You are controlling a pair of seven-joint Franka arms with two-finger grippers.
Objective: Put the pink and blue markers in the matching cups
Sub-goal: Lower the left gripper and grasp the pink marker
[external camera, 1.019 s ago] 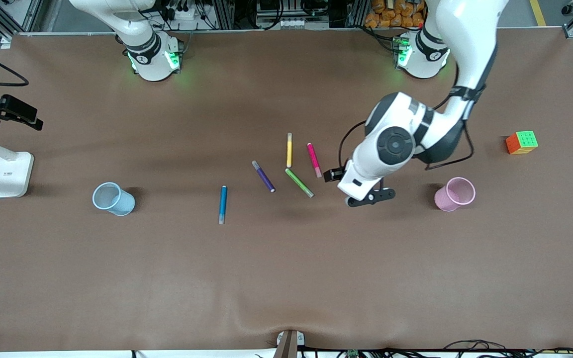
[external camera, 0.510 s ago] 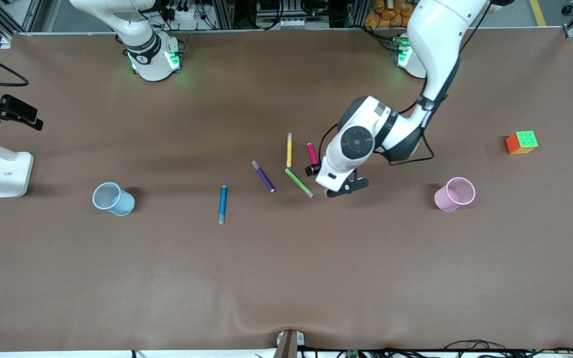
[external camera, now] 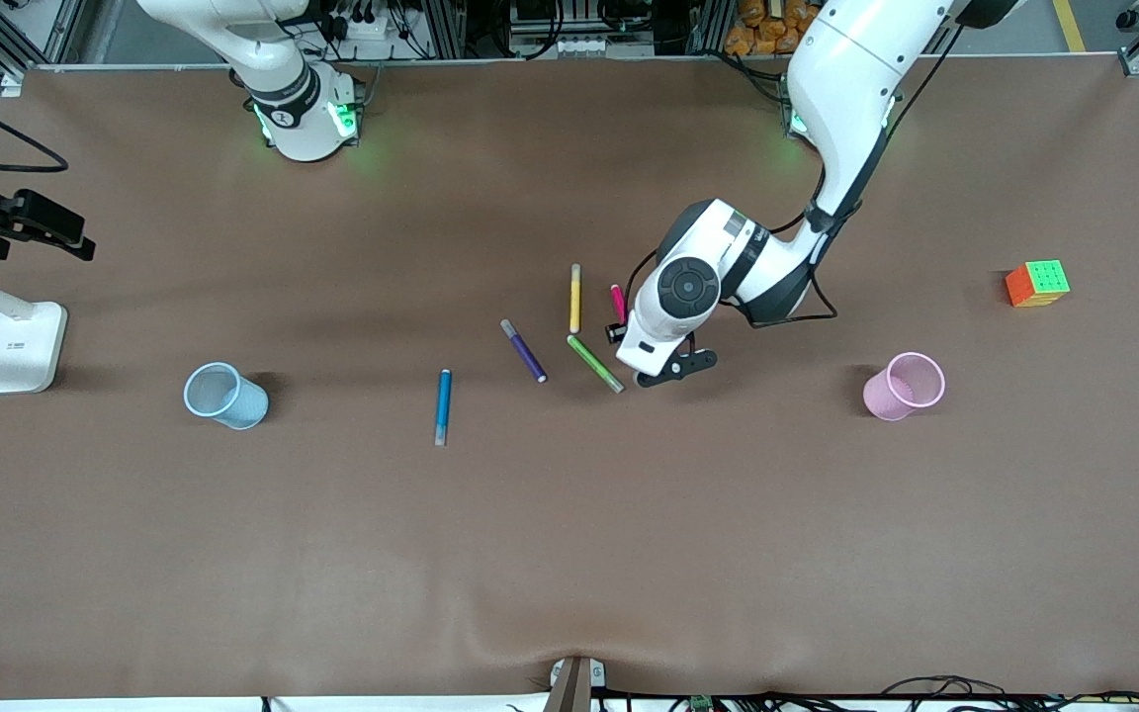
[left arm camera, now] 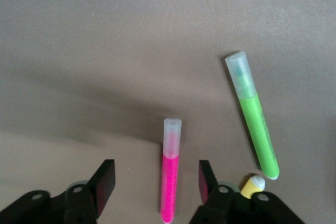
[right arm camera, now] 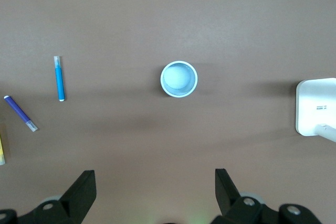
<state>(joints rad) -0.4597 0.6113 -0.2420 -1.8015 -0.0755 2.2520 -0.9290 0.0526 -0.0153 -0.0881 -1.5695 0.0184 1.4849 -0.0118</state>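
Note:
The pink marker (external camera: 617, 300) lies on the brown table among other pens, mostly hidden under the left hand. In the left wrist view the pink marker (left arm camera: 169, 182) lies between the open fingers of my left gripper (left arm camera: 156, 170), untouched. My left gripper (external camera: 644, 348) hangs low over it. The blue marker (external camera: 443, 405) lies alone toward the right arm's end. The blue cup (external camera: 223, 396) stands farther toward that end, the pink cup (external camera: 904, 386) toward the left arm's end. My right gripper (right arm camera: 153, 178) is open, empty and high, with the blue cup (right arm camera: 178, 78) and blue marker (right arm camera: 60, 80) below it.
A yellow pen (external camera: 575, 297), a green pen (external camera: 594, 363) and a purple pen (external camera: 523, 350) lie beside the pink marker. A colour cube (external camera: 1037, 283) sits near the left arm's end. A white stand base (external camera: 21, 346) stands at the right arm's end.
My left arm has swung from beside the pink cup toward the pens and lowered, so its open gripper now straddles the pink marker. Nothing on the table has moved.

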